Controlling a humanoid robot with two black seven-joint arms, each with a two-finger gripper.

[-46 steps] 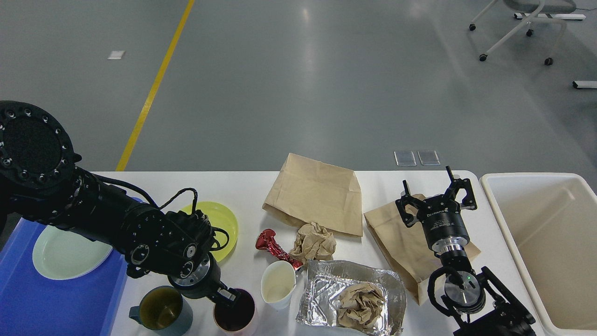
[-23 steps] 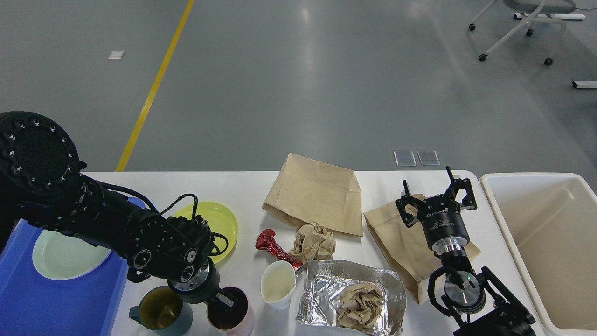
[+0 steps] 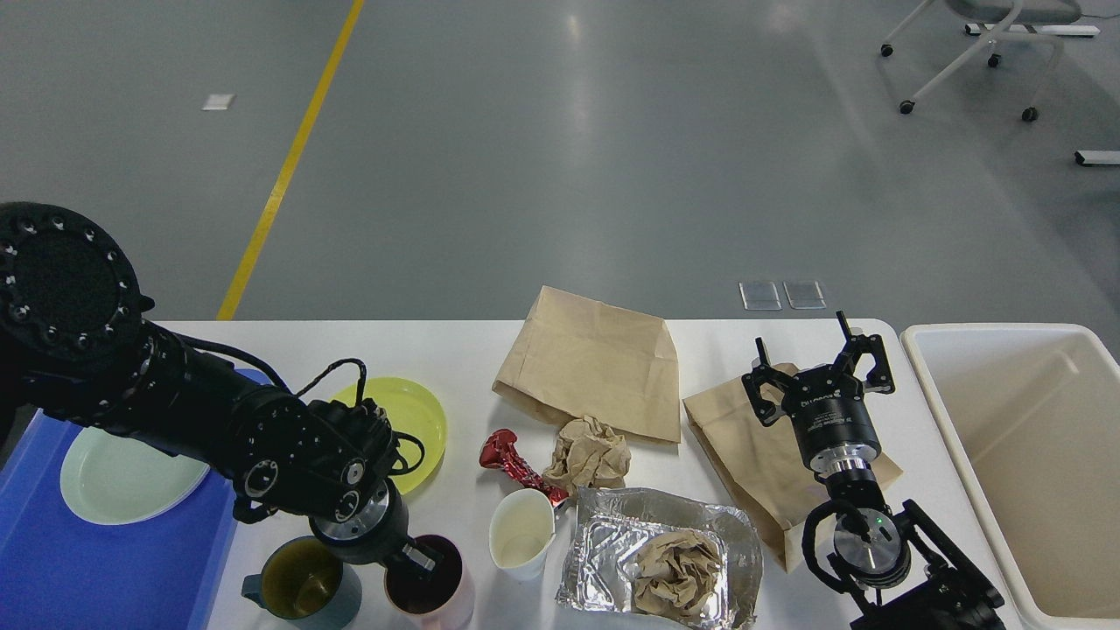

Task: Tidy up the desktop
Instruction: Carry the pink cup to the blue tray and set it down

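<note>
Reaching down at the near edge, the left gripper (image 3: 420, 560) is dipping its fingertips into the mouth of the pink cup (image 3: 430, 591); one finger is showing inside the rim, the other is hidden by the wrist, so whether it is closed on the wall cannot be told. The pose is suggesting a rim pinch, one finger in and one out, which suits a cup with no handle facing the arm. Just to its left a grey mug (image 3: 302, 588) is standing upright, close enough that a sideways lift risks knocking it. To the right a white paper cup (image 3: 522, 534) is standing apart from the pink one.

Further out, the left arm is crossing over the yellow plate (image 3: 411, 420) and the corner of the blue tray (image 3: 87, 560), where a pale green plate (image 3: 122, 479) is lying; crockery is apparently being gathered there. Rubbish is filling the middle: a red wrapper (image 3: 512, 459), a crumpled paper ball (image 3: 588, 455), a foil tray (image 3: 665, 542) holding another wad, and two flat brown bags (image 3: 595, 363).

The right gripper (image 3: 821, 366) is hovering with fingers spread and empty above the nearer bag, beside the cream bin (image 3: 1032, 455), likely the place for waste.

The desktop (image 3: 455, 346) is lying directly beneath both claws, spreading from tray to bin, with most clutter not yet cleared
</note>
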